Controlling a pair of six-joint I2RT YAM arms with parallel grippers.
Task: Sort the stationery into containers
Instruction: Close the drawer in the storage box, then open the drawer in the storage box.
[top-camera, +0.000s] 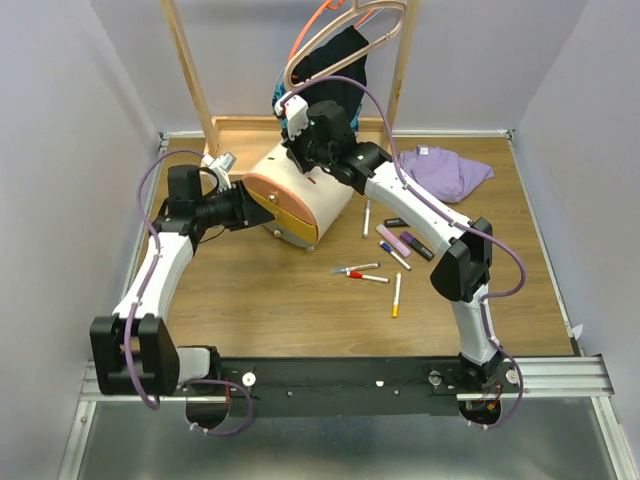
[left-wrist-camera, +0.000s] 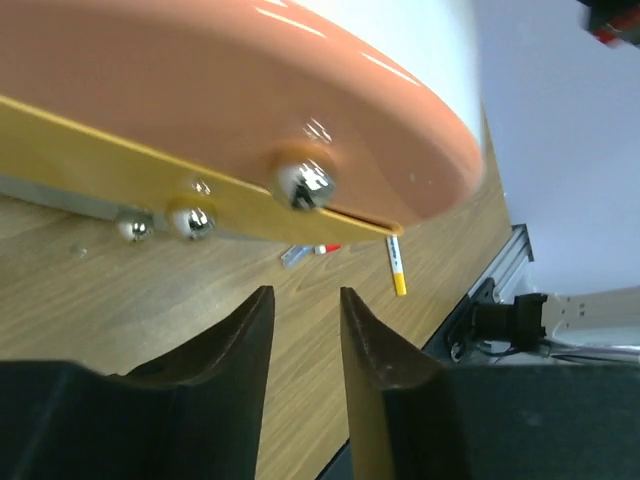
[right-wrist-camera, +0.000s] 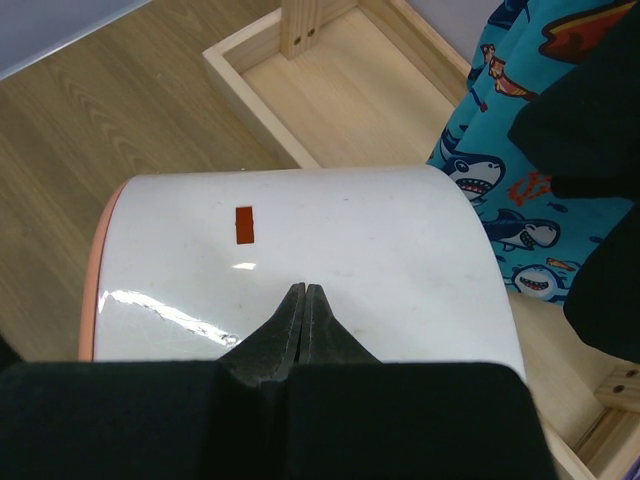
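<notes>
Two arms, both at the chest (top-camera: 300, 205), which sits toward the desk's (top-camera: 280, 320) far edge, left of centre.

Left arm: base at the near-left corner, elbow out by the left edge, forearm swung right toward the drawer fronts. Its left claw (left-wrist-camera: 305, 292) has fingers apart with a narrow gap and nothing in it, just short of the knob (left-wrist-camera: 302, 185) on the orange drawer (left-wrist-camera: 200, 90). The yellow drawer (left-wrist-camera: 80, 135) is right below.

Right arm: base near-right, elbow raised by the right side, forearm stretched toward the far edge, wrist pitched down. Its right claw (right-wrist-camera: 303, 292) has fingers pressed together, empty, over the chest's white top. Contact can't be told.

Loose on the desk right of the chest, mid-desk:
- white pen (top-camera: 366, 217)
- red-capped pen (top-camera: 368, 278)
- orange-tipped pen (top-camera: 396, 295)
- pink marker (top-camera: 407, 242)
- black marker (top-camera: 420, 248)

Purple cloth (top-camera: 440, 170) lies at the far-right corner. Wooden rack base (top-camera: 240, 128) runs along the far edge behind the chest, with shark-print fabric (right-wrist-camera: 500, 200) hanging there. Grey walls (top-camera: 60, 100) on three sides.
</notes>
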